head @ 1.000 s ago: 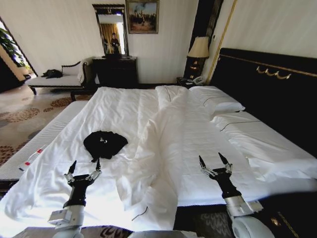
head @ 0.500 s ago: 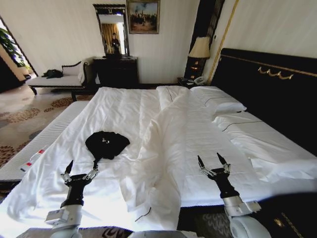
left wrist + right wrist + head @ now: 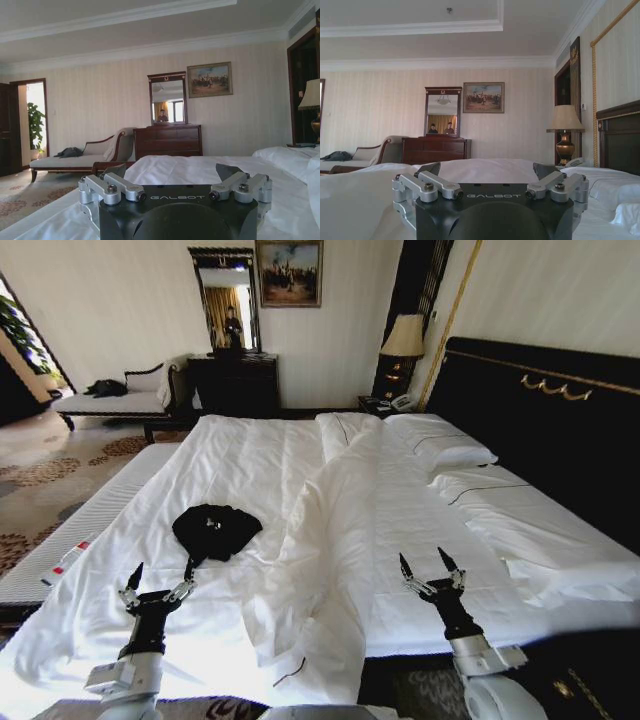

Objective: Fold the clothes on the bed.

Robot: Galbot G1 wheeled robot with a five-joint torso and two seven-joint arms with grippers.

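Note:
The clothes [image 3: 215, 530] are a crumpled black T-shirt lying on the left half of the bed [image 3: 250, 460], small against the white sheets. My left gripper [image 3: 158, 581] hovers open over the near left edge of the bed, a short way in front of the T-shirt and apart from it. My right gripper [image 3: 430, 568] stands open over the near right part of the bed, nothing between its fingers. In the left wrist view the left gripper [image 3: 175, 172] shows open above the white sheet [image 3: 200, 167]. The right gripper [image 3: 490, 170] in the right wrist view is open too.
A bunched white duvet [image 3: 330, 540] runs down the bed's middle between the two arms. Pillows [image 3: 445, 452] lie against the dark headboard [image 3: 540, 410] on the right. A chaise [image 3: 110, 400], a dresser [image 3: 235, 380] and a lamp [image 3: 402, 340] stand along the far wall.
The left arm has drawn back a little towards the near left edge of the bed. The head camera shifted slightly early on. The T-shirt and right arm stay put.

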